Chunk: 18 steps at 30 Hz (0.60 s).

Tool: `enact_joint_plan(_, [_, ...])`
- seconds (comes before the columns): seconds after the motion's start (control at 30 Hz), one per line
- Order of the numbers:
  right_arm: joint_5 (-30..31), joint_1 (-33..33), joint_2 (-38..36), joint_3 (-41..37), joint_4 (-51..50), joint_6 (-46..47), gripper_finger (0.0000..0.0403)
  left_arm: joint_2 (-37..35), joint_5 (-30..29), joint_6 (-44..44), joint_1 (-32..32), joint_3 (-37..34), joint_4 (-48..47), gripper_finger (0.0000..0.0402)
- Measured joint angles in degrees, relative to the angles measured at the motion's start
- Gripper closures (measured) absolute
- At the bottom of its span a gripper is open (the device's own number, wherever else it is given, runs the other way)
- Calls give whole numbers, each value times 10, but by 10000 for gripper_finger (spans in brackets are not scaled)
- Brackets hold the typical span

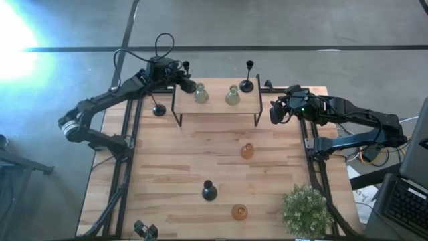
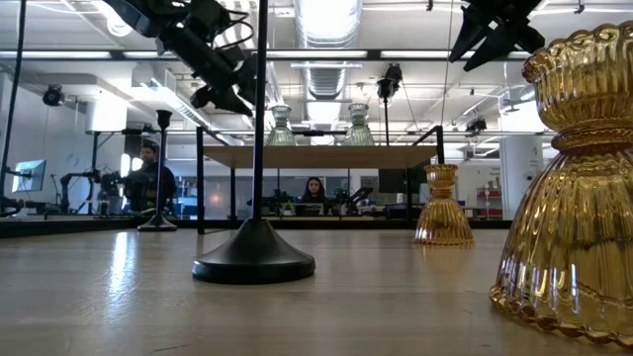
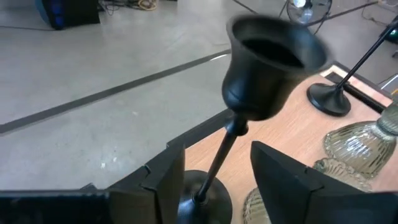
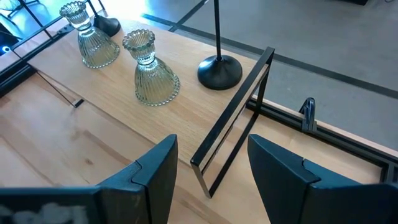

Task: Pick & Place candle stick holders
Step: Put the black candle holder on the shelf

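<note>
- The bench (image 1: 187, 167) is pale wood planks on a dark metal frame; grey concrete floor (image 1: 267, 27) surrounds it, an open workshop with seated people behind.
- Left hand (image 1: 189, 84): at the shelf's left end, fingers apart either side of a black holder's (image 3: 267, 62) thin stem.
- Another black holder (image 1: 158, 109) stands near the bench's left edge.
- The raised wooden shelf (image 1: 217, 107) carries two ribbed pale-green glass holders (image 1: 200, 94) and a black holder (image 1: 247, 84).
- On the bench lie two amber glass holders (image 1: 247, 150) and a black one (image 1: 209, 193).
- Right hand (image 1: 274, 112): fingers apart, empty, by the shelf's right end.
- A potted plant (image 1: 305, 209) sits in the near right corner.
</note>
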Motion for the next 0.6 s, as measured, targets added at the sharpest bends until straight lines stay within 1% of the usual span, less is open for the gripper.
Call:
enact_joint_plan(0.17, [0, 0, 0, 0, 0, 0, 213, -19, 5, 0, 1, 0, -20, 195])
enact_joint_plan(0.3, [0, 0, 0, 0, 4, 0, 213, -39, 23, 1, 1, 1, -27, 193])
enact_joint_plan(0.6, [0, 0, 0, 0, 7, -2, 213, -102, 65, 6, 1, 12, -90, 193])
